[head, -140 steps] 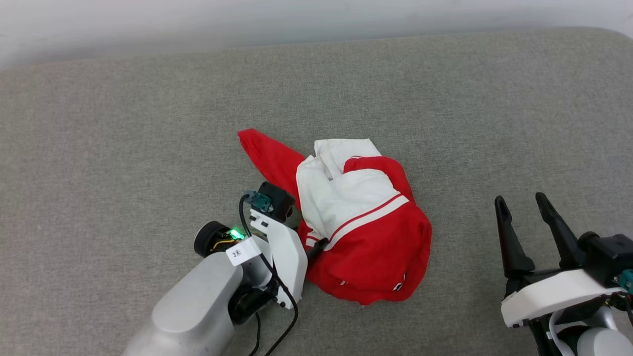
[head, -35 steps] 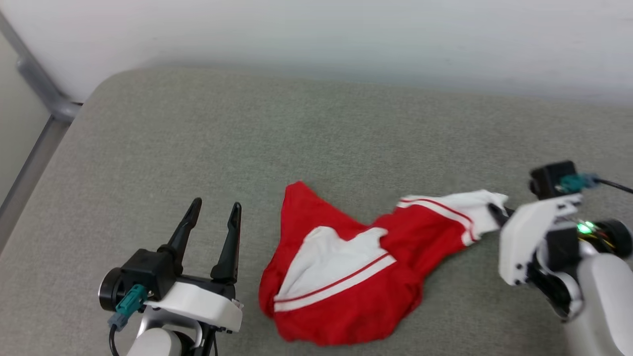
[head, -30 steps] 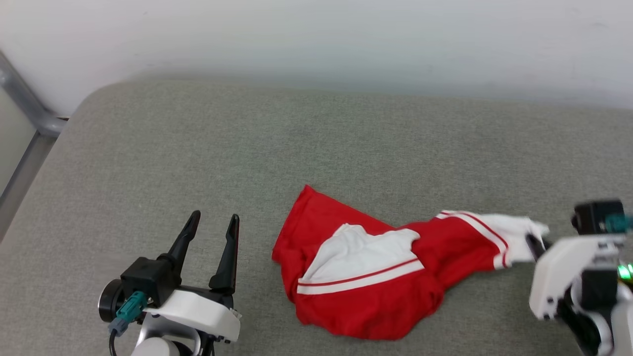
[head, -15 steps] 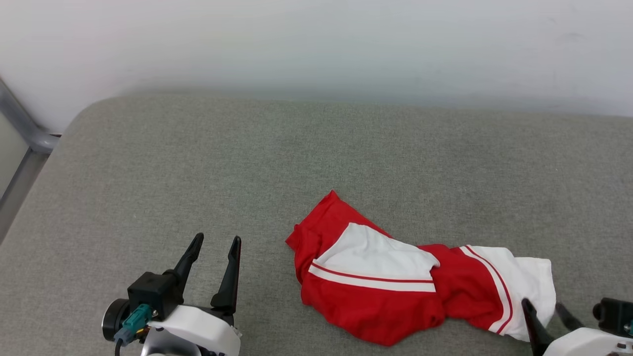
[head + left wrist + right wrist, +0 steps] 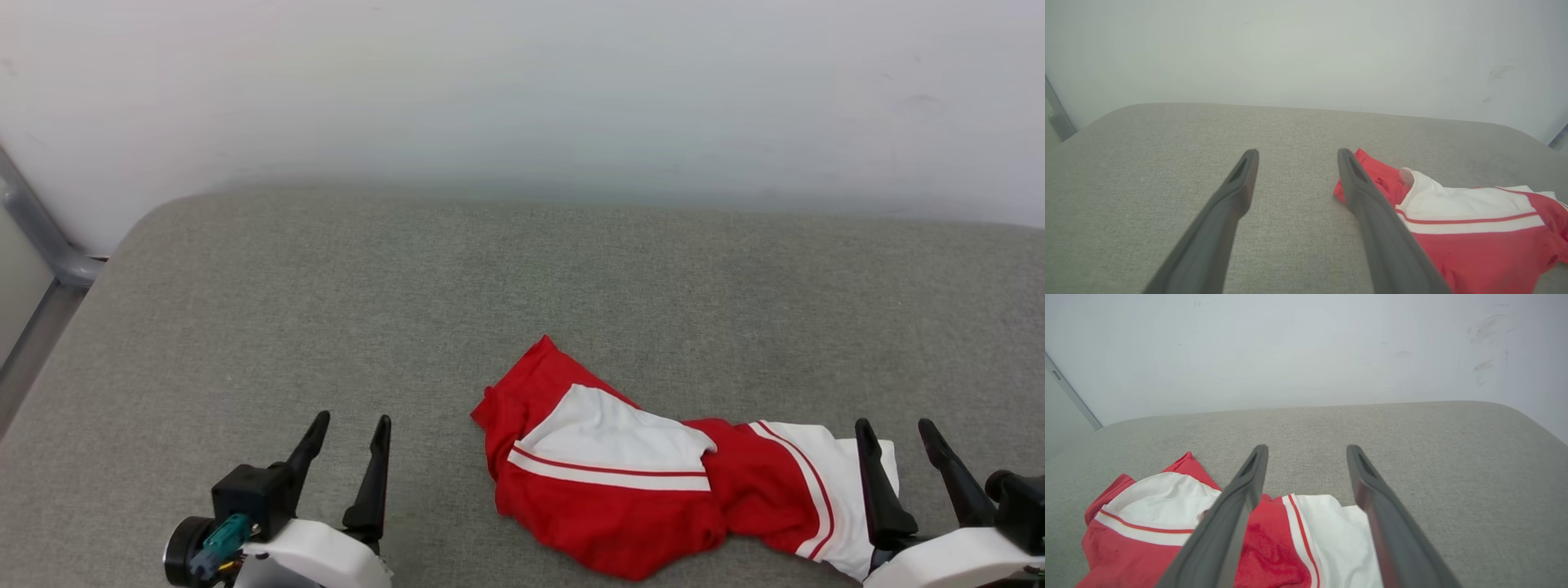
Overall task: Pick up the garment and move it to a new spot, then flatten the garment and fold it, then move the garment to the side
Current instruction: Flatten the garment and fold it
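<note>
The garment (image 5: pixel 620 506) lies bunched on the grey pad (image 5: pixel 326 310) between my left claw (image 5: pixel 353 419) and right claw (image 5: pixel 891 425), both wide open and empty; I should pinch opposite hems low and spread evenly.

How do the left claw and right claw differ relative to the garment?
The left claw stands beside the garment, bare cushion between its fingers; the right claw sits at the garment's white sleeve end, cloth showing between its fingers. In the head view the left claw is clear of the cloth; the right claw overlaps it. Both are open and empty.
</note>
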`<state>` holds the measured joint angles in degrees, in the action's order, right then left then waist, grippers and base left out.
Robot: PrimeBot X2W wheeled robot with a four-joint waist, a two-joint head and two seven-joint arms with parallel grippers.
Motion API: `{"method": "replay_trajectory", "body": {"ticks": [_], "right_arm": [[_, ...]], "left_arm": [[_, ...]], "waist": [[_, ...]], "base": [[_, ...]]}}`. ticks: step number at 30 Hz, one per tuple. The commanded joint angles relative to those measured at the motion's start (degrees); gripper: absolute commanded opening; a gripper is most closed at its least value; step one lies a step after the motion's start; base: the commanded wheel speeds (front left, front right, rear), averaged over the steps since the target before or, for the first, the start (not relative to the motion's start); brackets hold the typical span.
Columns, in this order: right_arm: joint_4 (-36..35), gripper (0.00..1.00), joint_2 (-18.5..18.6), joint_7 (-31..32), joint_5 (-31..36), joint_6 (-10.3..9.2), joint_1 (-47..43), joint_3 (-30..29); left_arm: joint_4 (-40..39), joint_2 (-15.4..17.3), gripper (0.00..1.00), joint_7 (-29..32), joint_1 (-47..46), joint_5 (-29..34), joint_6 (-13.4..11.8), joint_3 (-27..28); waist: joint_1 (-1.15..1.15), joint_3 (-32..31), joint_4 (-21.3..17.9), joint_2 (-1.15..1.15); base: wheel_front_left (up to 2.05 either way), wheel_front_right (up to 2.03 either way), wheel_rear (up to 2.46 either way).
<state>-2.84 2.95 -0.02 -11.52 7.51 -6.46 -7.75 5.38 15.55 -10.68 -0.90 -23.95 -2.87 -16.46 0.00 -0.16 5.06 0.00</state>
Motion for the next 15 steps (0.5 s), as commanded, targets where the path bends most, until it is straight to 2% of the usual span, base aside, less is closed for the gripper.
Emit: {"method": "replay_trajectory", "body": {"ticks": [1, 6, 15], "right_arm": [[-0.92, 1.00, -0.09, 0.49, 0.27, -0.04, -1.17, 0.33], [-5.87, 1.00, -0.09, 2.75, 0.16, -0.04, -2.11, 1.89], [-9.87, 1.00, -0.09, 4.38, 0.05, -0.04, -0.29, 3.86]], "left_arm": [[-0.02, 0.01, 1.00, 0.46, -0.41, 0.07, 0.05, -0.39], [-0.32, -0.24, 1.00, 5.33, -4.49, -0.68, 2.42, -3.06], [3.36, -1.39, 1.00, 19.60, -15.77, -3.77, 7.87, -8.98]], "waist": [[0.00, -0.08, -0.19, 0.00], [0.00, 1.39, -1.21, 0.00], [0.00, 6.12, -4.29, 0.00]], "base": [[0.00, 0.00, 0.00], [0.00, 0.00, 0.00], [0.00, 0.00, 0.00]]}}
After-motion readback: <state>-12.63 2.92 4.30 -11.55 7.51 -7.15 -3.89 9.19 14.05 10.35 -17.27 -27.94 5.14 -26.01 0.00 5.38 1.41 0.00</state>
